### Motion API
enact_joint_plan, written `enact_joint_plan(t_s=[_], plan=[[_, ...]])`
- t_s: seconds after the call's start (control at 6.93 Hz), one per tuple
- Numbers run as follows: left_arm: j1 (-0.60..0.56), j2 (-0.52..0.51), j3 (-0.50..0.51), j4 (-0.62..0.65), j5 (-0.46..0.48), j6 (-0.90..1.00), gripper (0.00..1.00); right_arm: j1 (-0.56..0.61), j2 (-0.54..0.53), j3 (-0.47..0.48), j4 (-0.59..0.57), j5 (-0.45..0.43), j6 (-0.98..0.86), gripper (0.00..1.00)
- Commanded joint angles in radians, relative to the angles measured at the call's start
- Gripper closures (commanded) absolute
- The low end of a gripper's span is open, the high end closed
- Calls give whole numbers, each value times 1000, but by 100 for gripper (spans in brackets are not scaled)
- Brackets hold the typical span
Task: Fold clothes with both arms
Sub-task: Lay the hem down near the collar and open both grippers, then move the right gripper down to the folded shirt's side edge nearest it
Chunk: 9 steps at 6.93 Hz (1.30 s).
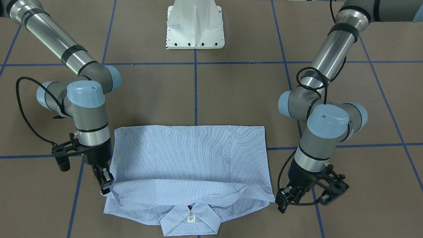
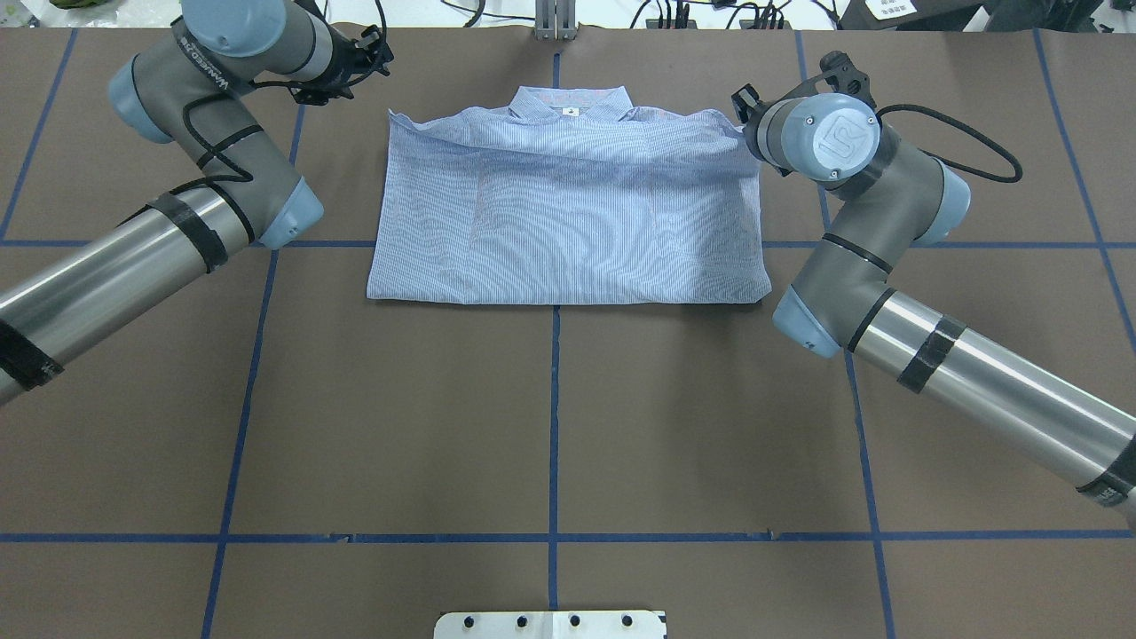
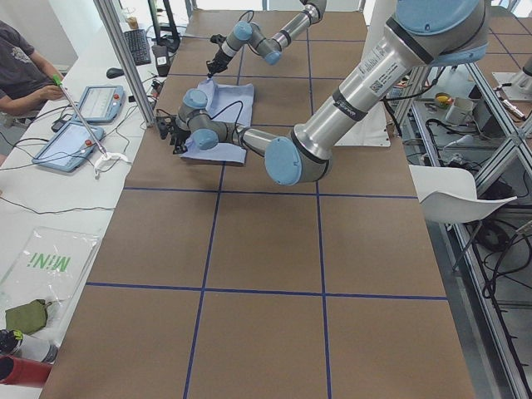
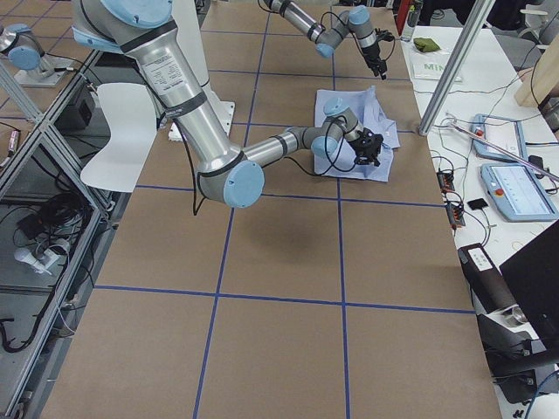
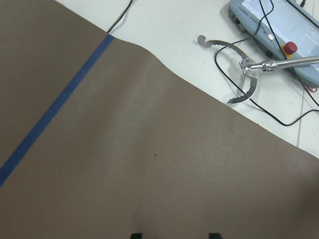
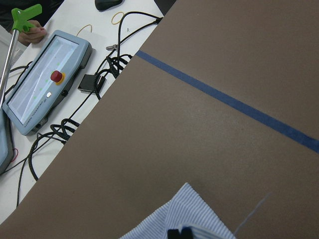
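The blue-and-white striped shirt (image 1: 188,155) (image 2: 568,213) lies flat near the table's far edge. Its lower half is folded over toward the collar (image 1: 191,221). My right gripper (image 1: 106,186) is at the shirt's folded corner. In the right wrist view its fingertips (image 6: 180,232) sit together, pinching the striped cloth (image 6: 174,219). My left gripper (image 1: 284,201) hovers just off the shirt's opposite corner, touching nothing. In the left wrist view its fingertips (image 5: 174,235) stand apart over bare brown table.
The white pedestal base (image 1: 195,26) stands at the robot's side of the table. Past the far table edge (image 5: 199,84) lie touch panels (image 6: 45,84), cables and metal tongs (image 5: 241,69). A person (image 3: 21,66) sits there.
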Motion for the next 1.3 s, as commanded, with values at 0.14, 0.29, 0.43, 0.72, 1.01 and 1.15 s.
enact_joint_plan(t_s=[0.14,0.29,0.43,0.72,1.01,1.15], plan=[[-17,3,1,-2,2,9,0,14,-12,-42,34,27,-7,99],[-17,4,-2,-3,2,12,0,14,-10,-42,39,29,-7,66],[-17,10,-6,0,2,12,0,13,0,-42,38,29,-5,32],[-18,50,-53,3,-2,12,0,35,11,-34,41,47,2,2],[-18,67,-101,9,-4,12,0,10,-133,201,33,146,45,2],[-17,104,-139,4,-5,12,0,-45,-242,319,33,144,60,2]])
